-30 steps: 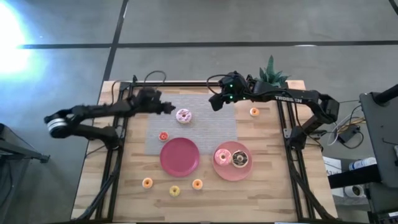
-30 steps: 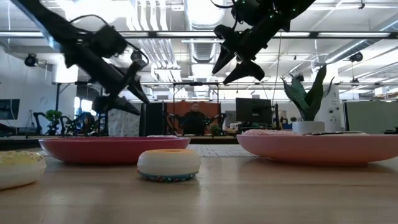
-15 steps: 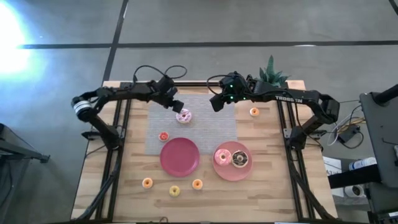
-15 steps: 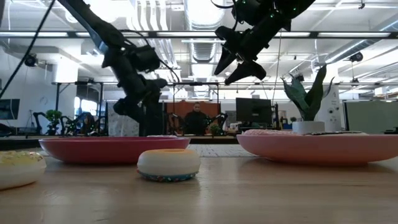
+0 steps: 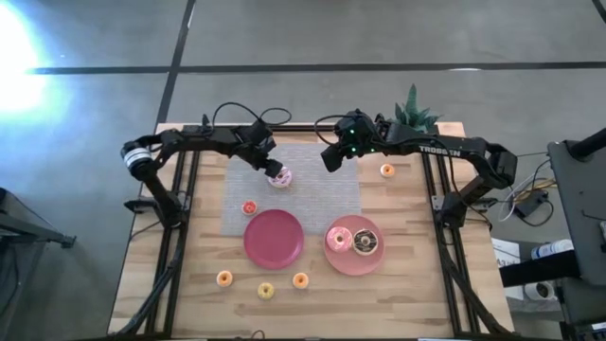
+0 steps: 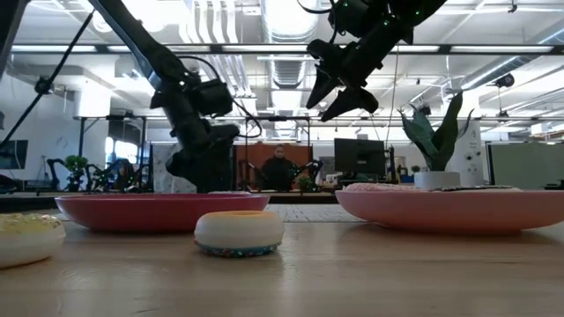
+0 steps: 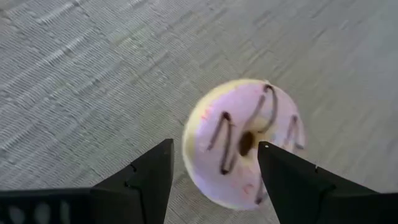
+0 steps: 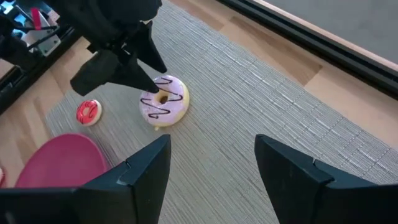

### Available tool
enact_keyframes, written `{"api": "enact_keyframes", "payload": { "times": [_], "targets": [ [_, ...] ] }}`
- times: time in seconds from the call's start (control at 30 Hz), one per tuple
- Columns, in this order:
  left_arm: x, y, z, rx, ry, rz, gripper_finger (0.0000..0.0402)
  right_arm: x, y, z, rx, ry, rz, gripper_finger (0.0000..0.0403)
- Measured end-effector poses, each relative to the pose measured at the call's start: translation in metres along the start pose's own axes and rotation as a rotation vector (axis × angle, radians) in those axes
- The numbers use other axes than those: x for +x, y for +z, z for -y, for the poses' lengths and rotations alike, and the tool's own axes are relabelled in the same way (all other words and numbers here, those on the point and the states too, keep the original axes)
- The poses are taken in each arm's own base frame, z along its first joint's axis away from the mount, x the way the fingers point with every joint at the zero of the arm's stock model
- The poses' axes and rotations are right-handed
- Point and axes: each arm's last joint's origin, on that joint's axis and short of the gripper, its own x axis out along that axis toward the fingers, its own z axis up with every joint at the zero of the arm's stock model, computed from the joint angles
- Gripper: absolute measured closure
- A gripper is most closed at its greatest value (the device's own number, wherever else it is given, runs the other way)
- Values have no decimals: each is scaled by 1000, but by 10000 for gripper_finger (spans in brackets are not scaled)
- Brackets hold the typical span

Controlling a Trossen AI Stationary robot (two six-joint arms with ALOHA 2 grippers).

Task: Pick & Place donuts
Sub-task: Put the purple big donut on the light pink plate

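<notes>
The wooden counter (image 5: 189, 284) carries a grey woven mat (image 5: 331, 194) at its far centre. Two round pink-red plates lie nearer the front: the left plate (image 5: 274, 239) is bare, and the right plate (image 5: 352, 260) holds a pink donut (image 5: 338, 240) and a dark chocolate donut (image 5: 365, 242) side by side, touching or nearly so.

The left gripper (image 5: 275, 170) is coming down above the mat toward the pale pink donut with dark drizzle lines (image 7: 239, 140). Its jaws are open but do not yet straddle the donut; contact cannot be confirmed. The donut lies flat on the mat.

The right gripper (image 5: 329, 158) hangs above the far part of the mat, well apart from the drizzled donut, jaws open and holding nothing.

A small red mini donut (image 5: 249, 207) lies at the mat's left edge. An orange mini donut (image 5: 386, 170) lies on bare wood near the far right. Three more mini donuts lie along the front: orange (image 5: 224, 278), yellow (image 5: 266, 291), orange (image 5: 300, 280).

A potted plant (image 5: 414, 112) stands at the far right edge.
</notes>
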Motion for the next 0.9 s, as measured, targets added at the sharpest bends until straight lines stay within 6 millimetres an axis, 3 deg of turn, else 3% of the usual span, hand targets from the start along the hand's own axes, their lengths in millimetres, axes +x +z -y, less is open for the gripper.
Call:
{"api": "enact_keyframes", "payload": {
  "times": [0.27, 0.5, 0.67, 0.9],
  "targets": [
    [12, -2, -2, 6, 13, -24, 195, 0, 1, 2, -14, -5, 3, 179],
    [25, -6, 8, 90, 56, -24, 211, 0, 2, 3, -15, -8, 3, 179],
    [24, -7, 16, 117, 73, 3, 255, 0, 0, 4, -15, -14, -10, 179],
    [14, 0, 21, 163, 73, 44, 352, 0, 0, 4, -18, -14, -10, 179]
  ]
}}
